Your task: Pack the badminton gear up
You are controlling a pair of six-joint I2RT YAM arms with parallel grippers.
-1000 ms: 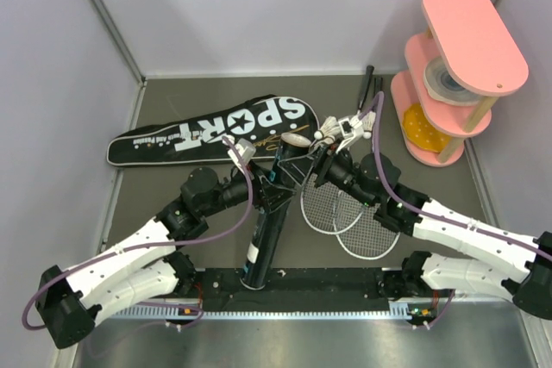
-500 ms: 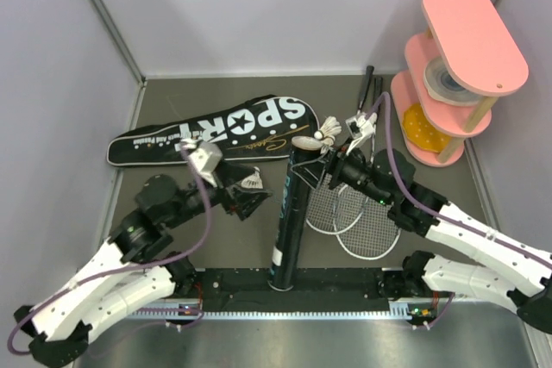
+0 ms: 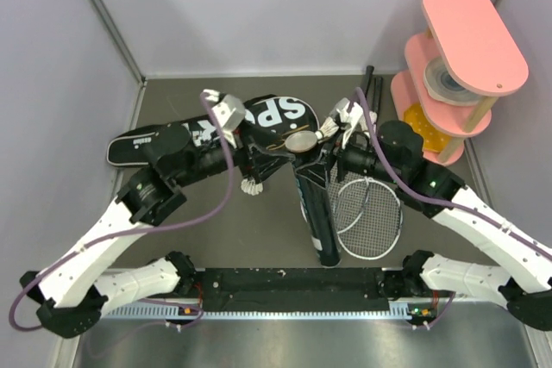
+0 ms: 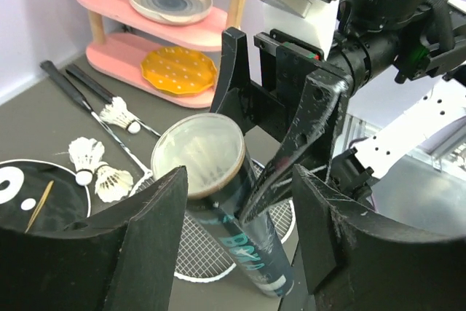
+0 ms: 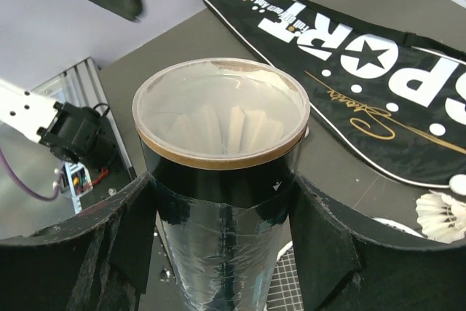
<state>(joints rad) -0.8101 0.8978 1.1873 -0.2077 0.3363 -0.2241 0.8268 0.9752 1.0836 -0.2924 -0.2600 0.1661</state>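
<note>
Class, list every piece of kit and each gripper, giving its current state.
shuttle tube: upright, gripped
right gripper: shut on shuttle tube
left gripper: open, empty
SPORT bag: lying flat
rackets: on table, unpacked
shuttlecocks: loose on table

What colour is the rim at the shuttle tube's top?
The rim of the shuttle tube is light brown; the right wrist view shows it best.

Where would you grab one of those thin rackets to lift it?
By its black handle, from straight above, fingers straddling it. The handles lie flat and clear near the pink stand. The overlapping heads lie right by the held tube, and the shaft is very thin.
</note>
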